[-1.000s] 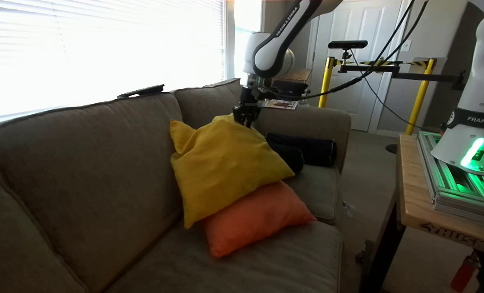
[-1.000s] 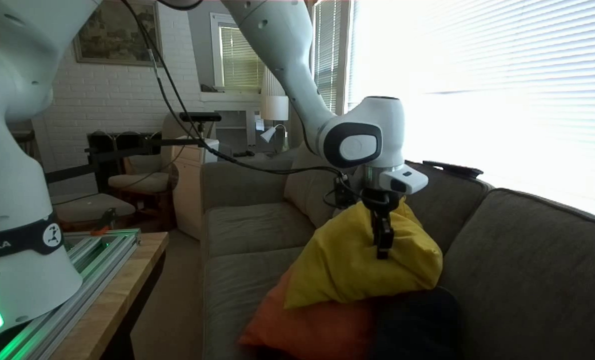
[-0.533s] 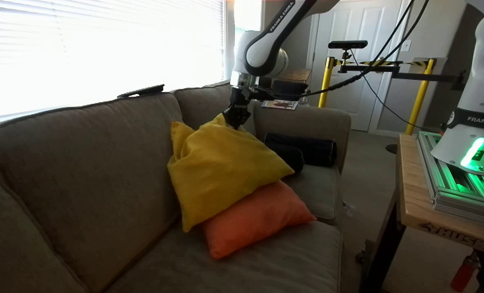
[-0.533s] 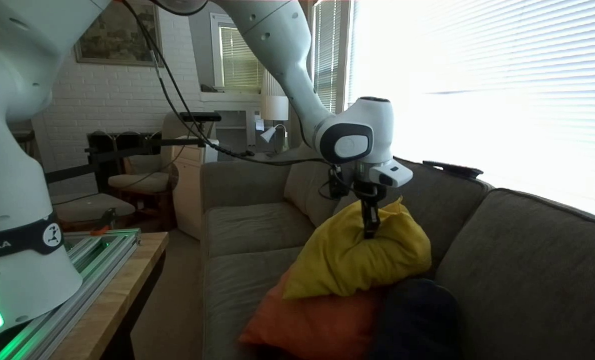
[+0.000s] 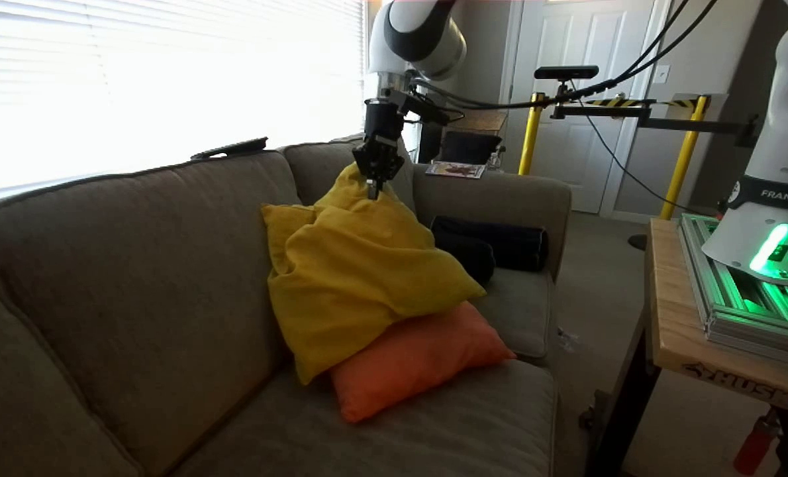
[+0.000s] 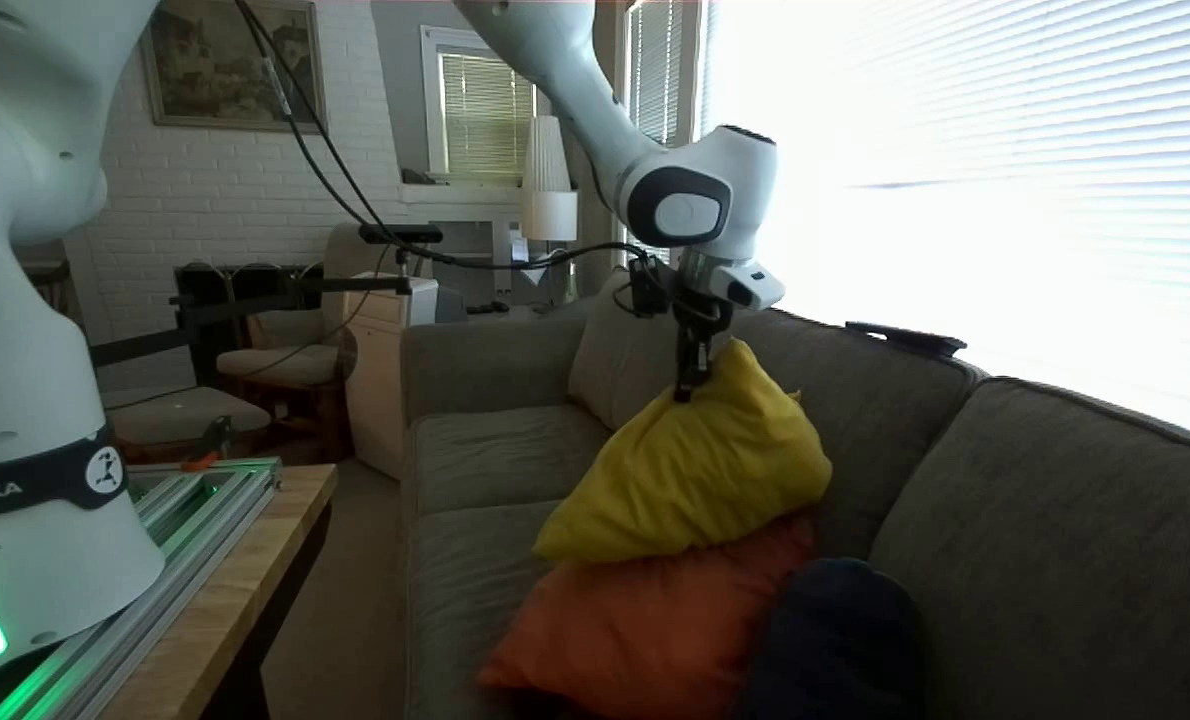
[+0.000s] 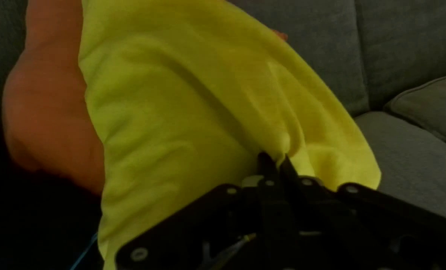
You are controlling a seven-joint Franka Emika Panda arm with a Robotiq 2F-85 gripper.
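The hard black two-finger gripper pinches a fold of the big, square, bright yellow cloth pillow, with a bit of the cloth squeezed between its tips. A fold is thin, so that is probably why it fits in there. The yellow pillow hangs right under the gripper, with creases running to the pinch and a peak sticking up just beside it. Its bottom seems to lean on the puffy orange cloth pillow, lower down below the gripper, so the gripper may not carry all the weight. Beside that, also lower than the gripper, sits a dark, rounded cloth thing. Farther below is the wide grey-brown cloth sofa; its back stands up beside the gripper and likely helps stop the pillows sliding off
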